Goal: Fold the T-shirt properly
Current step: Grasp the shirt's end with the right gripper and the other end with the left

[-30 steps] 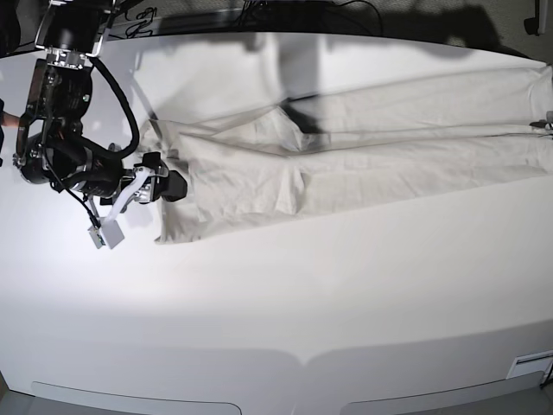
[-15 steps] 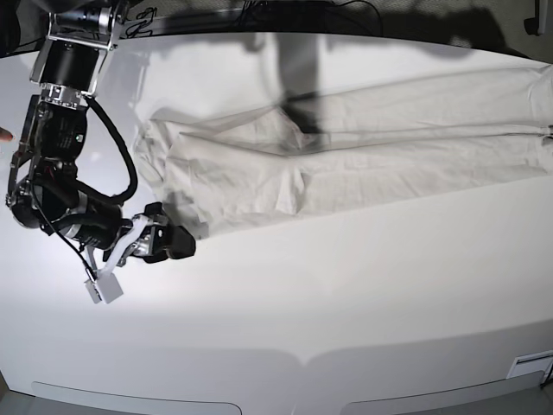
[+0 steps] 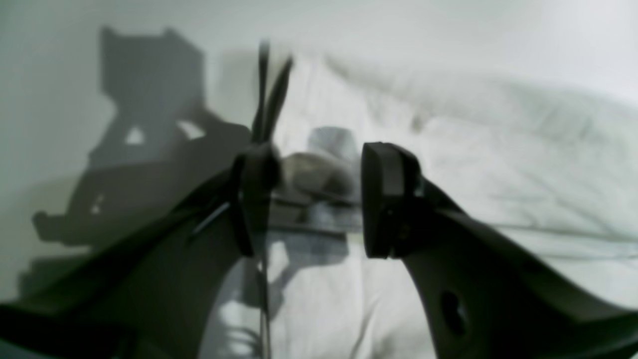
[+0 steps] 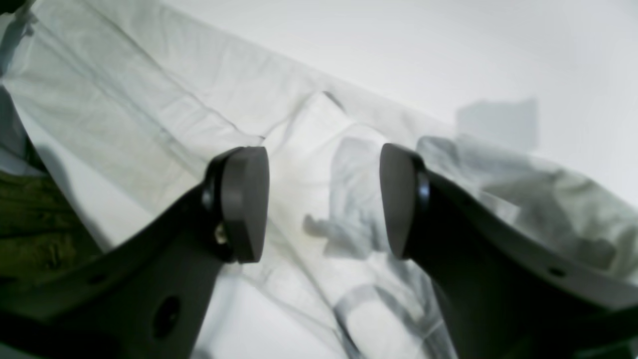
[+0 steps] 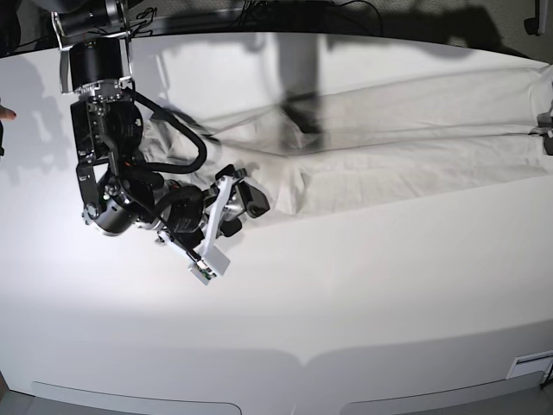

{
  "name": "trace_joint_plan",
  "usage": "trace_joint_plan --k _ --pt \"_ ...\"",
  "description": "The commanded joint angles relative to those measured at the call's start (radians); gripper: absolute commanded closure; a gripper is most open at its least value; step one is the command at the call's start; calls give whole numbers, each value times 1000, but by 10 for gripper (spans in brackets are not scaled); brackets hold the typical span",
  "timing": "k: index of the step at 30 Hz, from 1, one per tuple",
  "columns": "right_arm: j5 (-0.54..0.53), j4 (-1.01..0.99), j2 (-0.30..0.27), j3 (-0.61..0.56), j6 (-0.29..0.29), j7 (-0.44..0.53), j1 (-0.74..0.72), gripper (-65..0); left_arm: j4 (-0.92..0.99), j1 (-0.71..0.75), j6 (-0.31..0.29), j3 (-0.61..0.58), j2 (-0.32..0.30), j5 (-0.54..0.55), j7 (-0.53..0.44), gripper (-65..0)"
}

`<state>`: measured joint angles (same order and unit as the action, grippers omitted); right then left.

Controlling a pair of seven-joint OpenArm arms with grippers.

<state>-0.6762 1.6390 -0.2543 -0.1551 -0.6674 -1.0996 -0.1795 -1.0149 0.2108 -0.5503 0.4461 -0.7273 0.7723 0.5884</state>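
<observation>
The right gripper [image 5: 244,201] has swung rightward over the T-shirt [image 5: 389,147], jaws parted, empty. Its wrist view shows creased cloth between them. The left gripper [image 3: 311,199], blurred, seems released. The shirt sprawls across the desk [image 5: 346,303].

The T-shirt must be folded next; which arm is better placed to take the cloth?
Probably the right: the right gripper is open, over the T-shirt near its lower edge; the left gripper is barely visible in the base view.

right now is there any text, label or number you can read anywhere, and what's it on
None can be read.
T-shirt: plain fabric, no print or label showing.
Right gripper and left gripper: no markings visible.
White tag on the right arm: too small to read anything.
</observation>
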Motion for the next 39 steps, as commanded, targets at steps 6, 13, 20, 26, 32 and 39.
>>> trace_joint_plan --k 6,13,20,26,32,39 --pt "-11 18 -6 -16 -6 18 -23 -351 21 -8 65 13 -32 -51 -90 -310" --pt "-11 18 -6 -16 -6 16 -23 -351 127 -9 71 13 -32 -38 -147 -312" --pt "-11 18 -6 -16 -6 17 -23 -351 157 -9 -44 13 -24 140 -22 -311" --pt "-11 18 -6 -16 -6 18 -23 -351 157 -9 -73 13 24 145 18 -311" --pt "-11 18 -6 -16 -6 16 -23 -351 157 -9 -72 13 79 145 18 -174" --pt "-42 18 -6 -16 -6 15 -23 -351 157 -9 -71 13 79 145 11 0"
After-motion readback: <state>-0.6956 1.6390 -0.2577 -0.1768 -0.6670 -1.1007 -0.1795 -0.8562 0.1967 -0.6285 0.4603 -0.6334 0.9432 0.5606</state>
